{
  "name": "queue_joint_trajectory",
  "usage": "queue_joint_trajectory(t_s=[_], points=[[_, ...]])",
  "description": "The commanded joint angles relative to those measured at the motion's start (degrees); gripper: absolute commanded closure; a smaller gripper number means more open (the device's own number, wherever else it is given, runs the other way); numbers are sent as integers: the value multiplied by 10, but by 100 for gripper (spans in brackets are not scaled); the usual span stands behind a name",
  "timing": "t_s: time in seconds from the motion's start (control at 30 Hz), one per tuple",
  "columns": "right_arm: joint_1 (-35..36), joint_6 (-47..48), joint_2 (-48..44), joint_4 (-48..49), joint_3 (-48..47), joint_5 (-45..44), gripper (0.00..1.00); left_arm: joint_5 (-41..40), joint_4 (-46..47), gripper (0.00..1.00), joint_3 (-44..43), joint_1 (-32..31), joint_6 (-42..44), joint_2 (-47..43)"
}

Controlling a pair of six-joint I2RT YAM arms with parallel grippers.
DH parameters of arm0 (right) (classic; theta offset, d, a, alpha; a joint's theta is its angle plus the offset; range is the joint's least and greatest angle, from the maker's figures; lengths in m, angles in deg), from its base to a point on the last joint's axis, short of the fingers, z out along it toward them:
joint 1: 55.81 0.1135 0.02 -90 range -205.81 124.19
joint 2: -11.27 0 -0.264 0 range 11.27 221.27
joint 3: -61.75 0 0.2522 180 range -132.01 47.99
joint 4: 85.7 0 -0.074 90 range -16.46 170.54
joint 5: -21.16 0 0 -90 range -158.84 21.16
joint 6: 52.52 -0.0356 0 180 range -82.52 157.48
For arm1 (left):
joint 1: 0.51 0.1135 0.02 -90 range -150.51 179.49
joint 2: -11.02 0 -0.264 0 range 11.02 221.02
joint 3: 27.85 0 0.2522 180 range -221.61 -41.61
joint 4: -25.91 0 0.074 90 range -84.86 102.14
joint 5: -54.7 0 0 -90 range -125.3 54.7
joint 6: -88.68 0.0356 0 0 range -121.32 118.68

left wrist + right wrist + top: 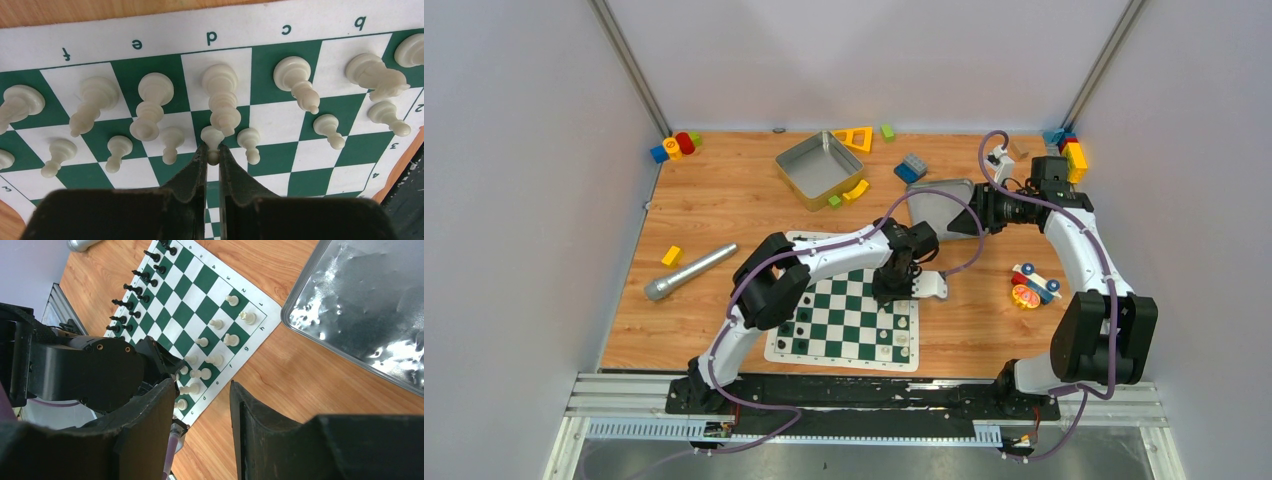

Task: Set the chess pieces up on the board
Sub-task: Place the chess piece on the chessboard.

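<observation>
The board (854, 301) lies on the wooden table between the arms, also in the left wrist view (290, 60) and the right wrist view (192, 287). Black chess pieces (131, 289) line its left side, cream-white chess pieces (220, 92) its right side. My left gripper (212, 152) hangs over the white side (894, 288), shut on a white pawn (212, 136) in the pawn row at the d file, between two neighbouring pawns. My right gripper (202, 385) is open with nothing in it, held above the table right of the board, near a tray (959, 215).
A square grey tray (819, 165) stands behind the board and a second tray (360, 305) lies to its right. A silver microphone (689, 272) lies at the left. Toy blocks sit in the back corners (674, 147) (1069, 150), and a small toy (1032, 285) at the right.
</observation>
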Motion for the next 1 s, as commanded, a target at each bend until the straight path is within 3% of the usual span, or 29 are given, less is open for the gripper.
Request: queue_joint_trajectory(t_s=[0.0, 0.7, 0.97], points=[[-3, 11, -6, 9, -1, 28, 55, -6, -17, 88, -20, -8, -7, 8], [-3, 13, -3, 6, -2, 30, 55, -4, -14, 71, -29, -11, -15, 13], [-3, 13, -1, 5, -2, 31, 55, -19, -11, 69, -13, -11, -11, -11]])
